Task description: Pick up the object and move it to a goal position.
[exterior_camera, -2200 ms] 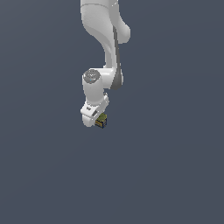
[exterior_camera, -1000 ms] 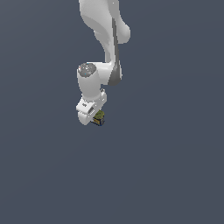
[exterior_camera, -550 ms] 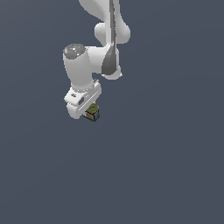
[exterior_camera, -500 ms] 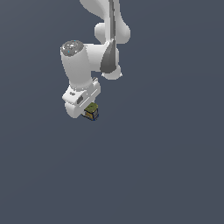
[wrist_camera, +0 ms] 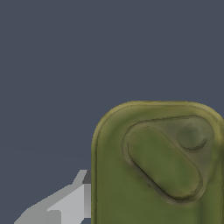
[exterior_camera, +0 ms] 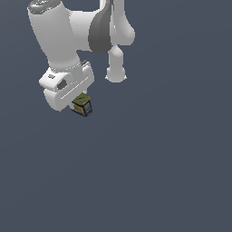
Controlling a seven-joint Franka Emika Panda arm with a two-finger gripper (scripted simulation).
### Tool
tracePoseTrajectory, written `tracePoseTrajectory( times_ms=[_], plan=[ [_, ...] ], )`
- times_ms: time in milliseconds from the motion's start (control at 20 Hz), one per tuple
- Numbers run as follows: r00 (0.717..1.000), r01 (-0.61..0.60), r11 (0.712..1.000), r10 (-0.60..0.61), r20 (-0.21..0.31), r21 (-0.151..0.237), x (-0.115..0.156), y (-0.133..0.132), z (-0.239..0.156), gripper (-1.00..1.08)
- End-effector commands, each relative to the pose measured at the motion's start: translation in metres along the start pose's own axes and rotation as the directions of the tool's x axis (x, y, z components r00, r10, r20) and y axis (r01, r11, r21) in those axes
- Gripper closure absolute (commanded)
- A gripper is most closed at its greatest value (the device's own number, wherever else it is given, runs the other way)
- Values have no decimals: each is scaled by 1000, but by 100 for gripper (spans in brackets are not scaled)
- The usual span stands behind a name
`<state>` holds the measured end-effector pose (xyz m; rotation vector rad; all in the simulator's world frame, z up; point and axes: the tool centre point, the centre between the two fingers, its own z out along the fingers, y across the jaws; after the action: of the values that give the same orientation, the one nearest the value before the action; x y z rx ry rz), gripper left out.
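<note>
Object: the small boxy block with its olive-green top and yellow-orange and dark blue sides hangs tucked under the white gripper, toward the exterior view's left and upper part of the scene, with only flat grey-blue ground around it. From the wrist view its rounded green top fills the near corner, one pale finger pressed against its edge, so the pincer looks clamped on the block. Farther back, the white arm bends away upward.
</note>
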<state>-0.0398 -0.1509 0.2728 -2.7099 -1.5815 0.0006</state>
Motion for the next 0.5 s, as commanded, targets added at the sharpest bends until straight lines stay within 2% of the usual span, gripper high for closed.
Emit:
tracePoseTrajectory(
  times_ms=[0,450],
  plan=[
    [1000,0,1000,0,-1,-3,-4,10,-26,108],
    [1000,-1,1000,1,1,-4,-14,35,-89,108]
  ],
)
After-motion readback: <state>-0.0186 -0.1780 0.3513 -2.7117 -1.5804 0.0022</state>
